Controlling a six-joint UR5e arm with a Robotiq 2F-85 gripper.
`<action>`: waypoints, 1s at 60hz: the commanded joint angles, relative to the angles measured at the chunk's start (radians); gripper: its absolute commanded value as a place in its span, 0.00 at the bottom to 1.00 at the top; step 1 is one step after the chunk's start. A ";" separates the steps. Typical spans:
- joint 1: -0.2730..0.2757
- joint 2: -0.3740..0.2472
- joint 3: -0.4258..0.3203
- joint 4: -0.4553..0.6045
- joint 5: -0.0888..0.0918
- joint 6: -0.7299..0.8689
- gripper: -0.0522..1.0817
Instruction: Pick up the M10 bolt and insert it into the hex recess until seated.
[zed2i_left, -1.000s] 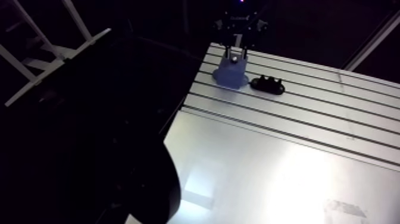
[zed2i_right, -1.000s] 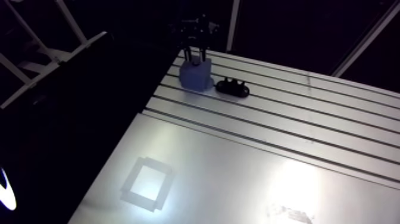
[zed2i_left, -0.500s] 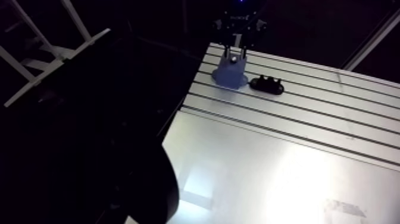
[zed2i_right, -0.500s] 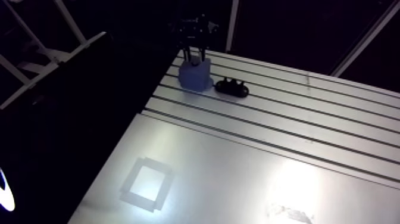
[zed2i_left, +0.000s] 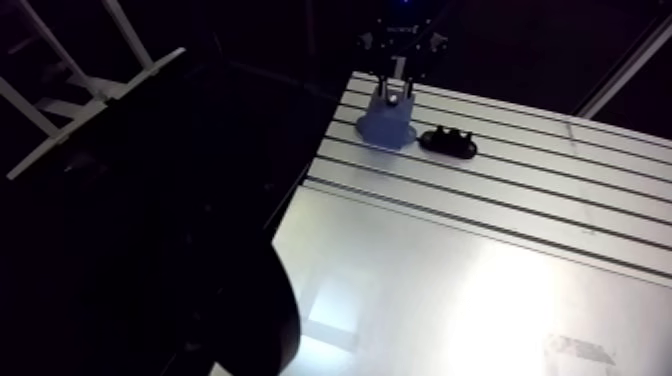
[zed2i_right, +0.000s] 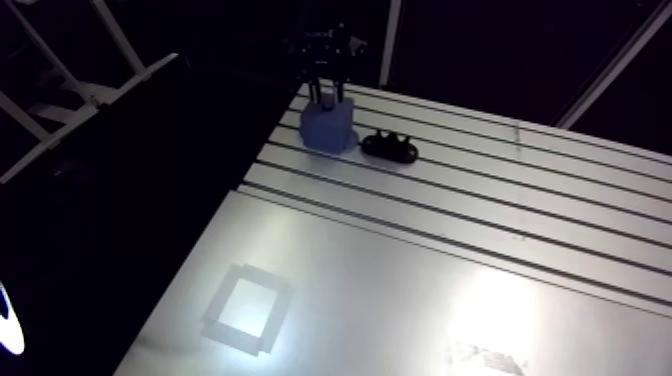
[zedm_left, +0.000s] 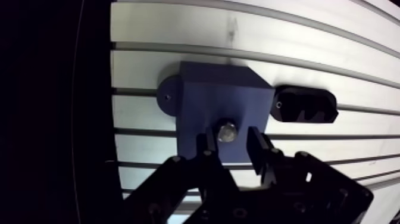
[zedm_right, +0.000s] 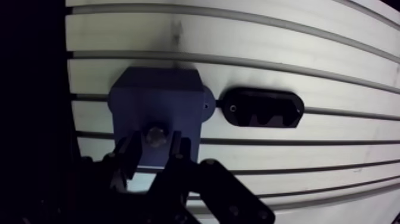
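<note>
landmark: take the blue block (zedm_left: 220, 95) as your reference. it sits on the slotted table (zedm_left: 178, 24), right by the table's dark edge.
block details: you've got a small rounded tab (zedm_left: 168, 95) with a hole in it at the foot of the block, on the side away from the black piece. the wrist view's other eye shows a matching tab on the opposite side.
bolt: there's the bolt (zedm_left: 227, 130), standing up out of the top face of the blue block. its round grey end points at the wrist camera. it's on the part of the top face nearest the gripper, roughly midway across. how deep it sits in the block, you can't tell.
gripper: the gripper (zedm_left: 231, 138) hangs directly over the blue block with the bolt right in its narrow gap. it's close in on both sides, but whether it's pinching the bolt or standing just clear of it, you can't tell from these views.
black piece: a black oval piece (zedm_left: 305, 105) with notched cut-outs lies flat on the table just beside the blue block. whether it touches the near tab isn't clear.
pale square: in the arm view, a pale square outline (zed2i_right: 245, 308) shows on the smooth part of the table, well apart from the blue block.
</note>
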 joint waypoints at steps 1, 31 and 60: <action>-0.003 0.001 0.000 0.000 0.001 0.001 0.57; -0.003 0.004 -0.002 0.000 0.007 0.000 0.58; -0.003 0.004 -0.003 0.000 0.007 -0.004 0.59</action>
